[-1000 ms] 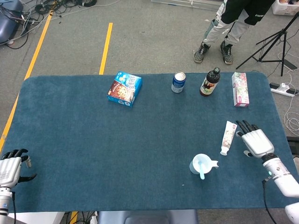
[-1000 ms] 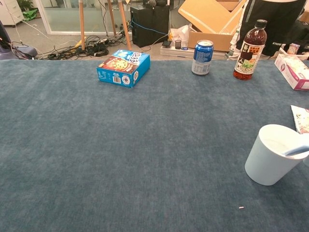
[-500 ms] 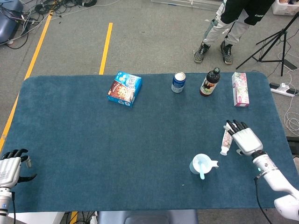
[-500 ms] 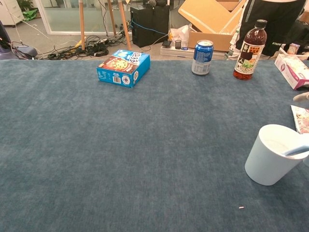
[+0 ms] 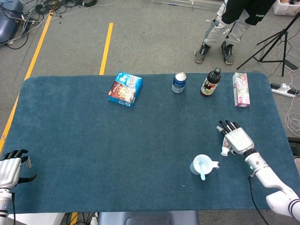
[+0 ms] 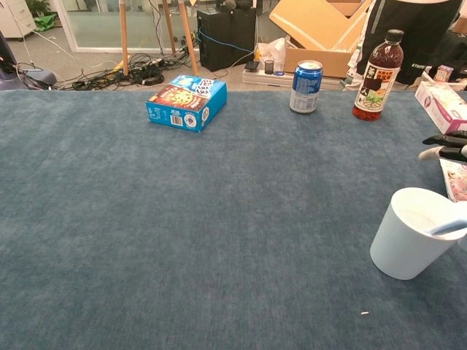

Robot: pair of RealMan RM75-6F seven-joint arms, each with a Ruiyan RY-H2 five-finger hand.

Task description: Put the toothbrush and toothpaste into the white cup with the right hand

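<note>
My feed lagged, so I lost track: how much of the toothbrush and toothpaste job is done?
About half. The toothbrush already sits in the white cup, its handle poking over the rim. In hand: the right hand is over the toothpaste, which lies flat on the table; whether it is gripped cannot be told. Left: lift the tube and drop it into the cup. The left hand rests idle at the near corner.
</note>
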